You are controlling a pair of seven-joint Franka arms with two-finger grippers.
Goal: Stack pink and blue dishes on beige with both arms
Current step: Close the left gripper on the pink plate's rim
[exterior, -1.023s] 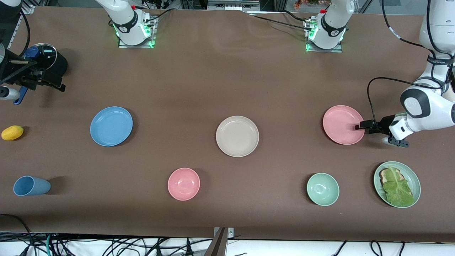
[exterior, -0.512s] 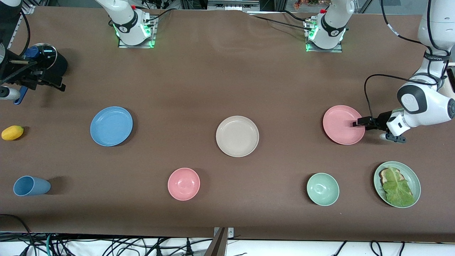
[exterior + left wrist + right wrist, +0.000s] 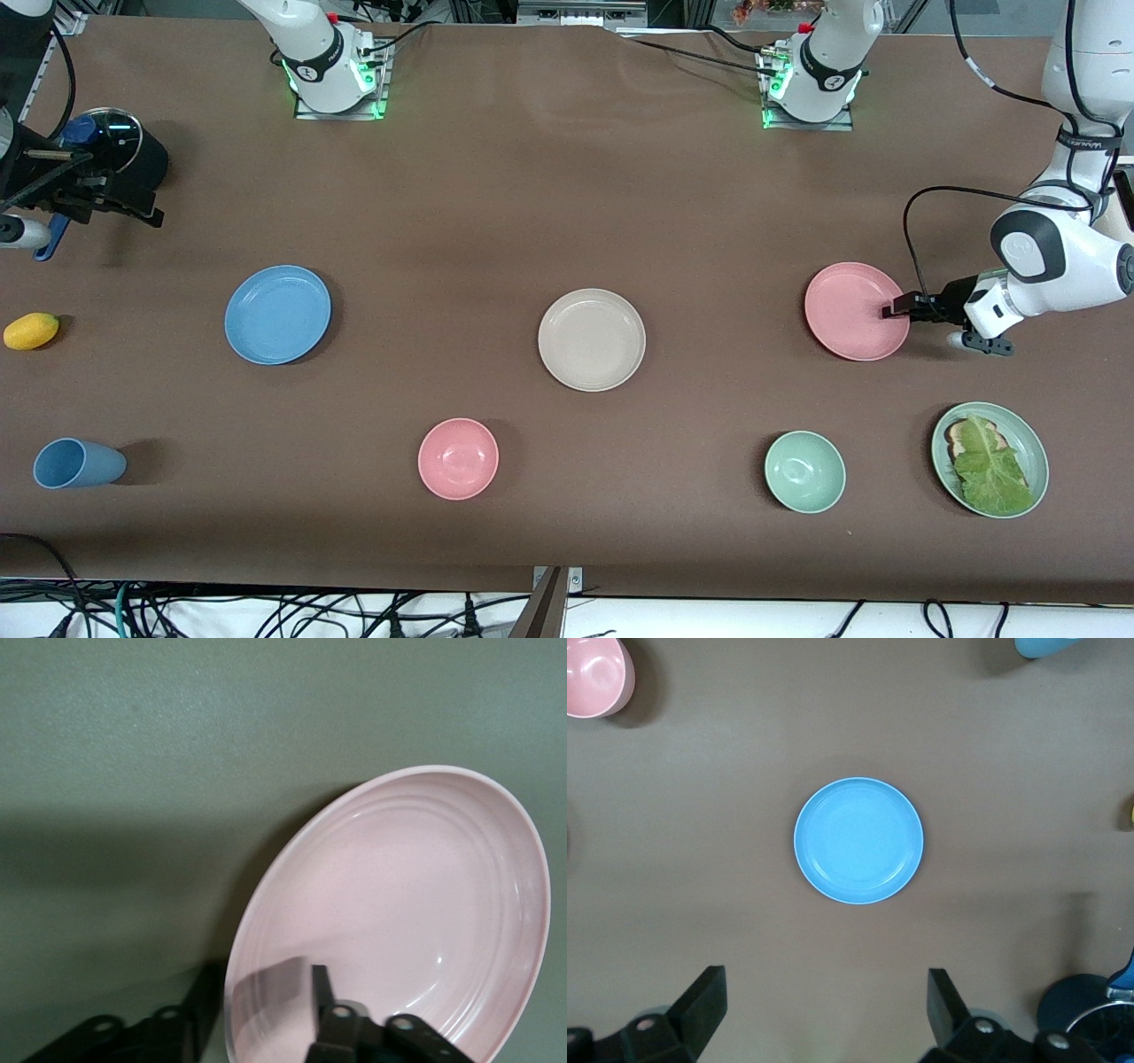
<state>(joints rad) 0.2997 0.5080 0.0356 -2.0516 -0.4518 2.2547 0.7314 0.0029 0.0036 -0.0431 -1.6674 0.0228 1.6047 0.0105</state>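
Straddling the rim of the pink plate (image 3: 856, 310), the left gripper (image 3: 893, 312) has one finger (image 3: 324, 997) inside the dish and the other outside and under the edge; the jaws are closing on the rim but are not yet pinching it. A rim grasp suits a flat, shallow plate, which offers no other hold. The pink plate lies toward the left arm's end of the desk (image 3: 567, 221), well apart from the beige plate (image 3: 592, 339) at the centre, which is bare and ready to receive the stack. The blue plate (image 3: 277, 315) rests flat toward the right arm's end, level with the other two. The right gripper (image 3: 824, 1010) hangs high over the blue plate with its jaws spread wide, holding nothing; judged from this, the right arm waits. Nearer the front camera lie a blue cup (image 3: 78, 463), a pink bowl (image 3: 458, 458), a green bowl (image 3: 804, 471) and a green plate (image 3: 1028, 439) carrying lettuce. The desk is covered in plain brown cloth; cables (image 3: 266, 616) trail along its near edge.
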